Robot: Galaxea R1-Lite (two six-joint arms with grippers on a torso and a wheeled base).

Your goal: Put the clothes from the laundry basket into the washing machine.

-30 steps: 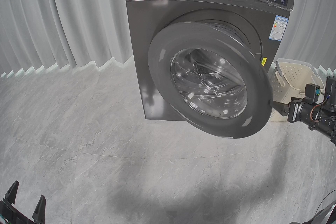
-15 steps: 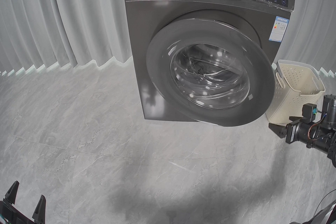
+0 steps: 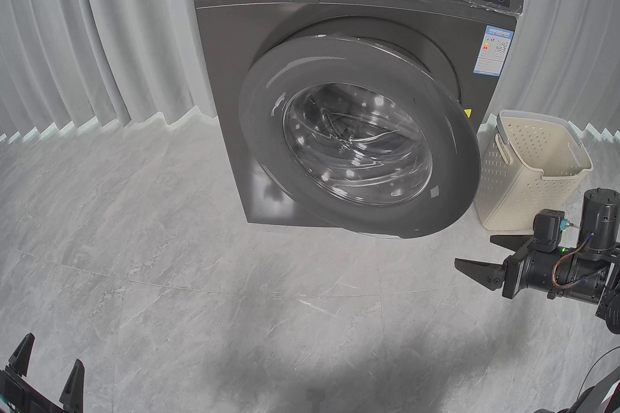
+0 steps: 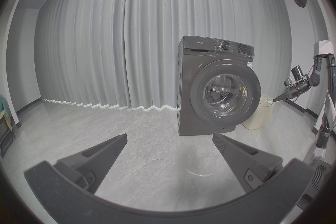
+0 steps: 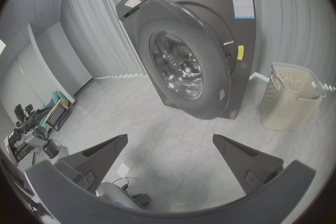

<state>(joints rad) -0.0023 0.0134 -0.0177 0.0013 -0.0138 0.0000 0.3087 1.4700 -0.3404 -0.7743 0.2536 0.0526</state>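
Note:
The dark grey washing machine (image 3: 349, 14) stands against the curtain. Its round door (image 3: 355, 137) hangs partly open, with a clear gap on the latch side (image 5: 229, 56). Reflections on the glass hide what lies in the drum. To its right sits the cream perforated laundry basket (image 3: 536, 169), with no clothes visible inside. My right gripper (image 3: 491, 254) is open and holds nothing, low in front of the basket and apart from the door's edge. At the bottom left corner my left gripper (image 3: 48, 369) is open and holds nothing, far from the machine (image 4: 217, 88).
Grey tiled floor (image 3: 194, 279) spreads wide and bare in front of the machine. Pleated curtains (image 3: 97, 14) close off the back. In the right wrist view, equipment (image 5: 31, 126) stands far off by a wall.
The door has swung a little way towards shut. My right gripper has drawn back and down from the door's edge. The head camera has shifted, moving the machine left in the picture.

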